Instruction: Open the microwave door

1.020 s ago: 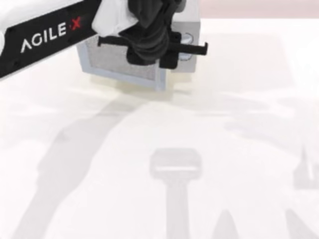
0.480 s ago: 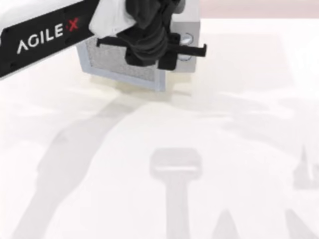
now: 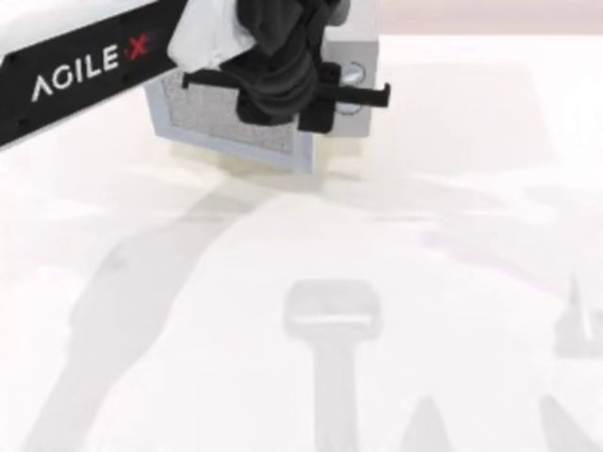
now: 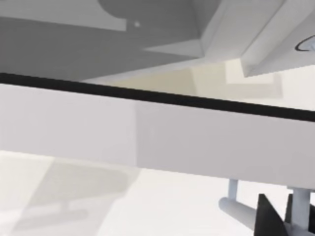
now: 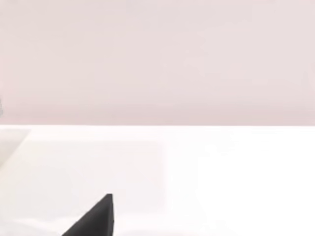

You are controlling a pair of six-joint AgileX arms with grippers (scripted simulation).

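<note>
The microwave (image 3: 364,49) stands at the table's far edge, left of centre, with a round knob (image 3: 353,73) on its front. The microwave door (image 3: 217,118), a pale frame around speckled mesh, stands swung partly out from the front. My left gripper (image 3: 316,111) reaches down at the door's free edge. In the left wrist view the door (image 4: 147,142) is a broad pale band with grey and pale surfaces (image 4: 98,49) behind it. There my left gripper (image 4: 288,217) is shut on the door's bar handle (image 4: 241,211). My right gripper (image 5: 96,221) is parked off to the right, outside the top view.
Arm shadows lie across the white table (image 3: 452,282) in front of the microwave. A pinkish wall (image 5: 157,59) rises behind the table's far edge.
My left arm has edged slightly to the left with the door handle in its grip. The door's angle looks almost the same.
</note>
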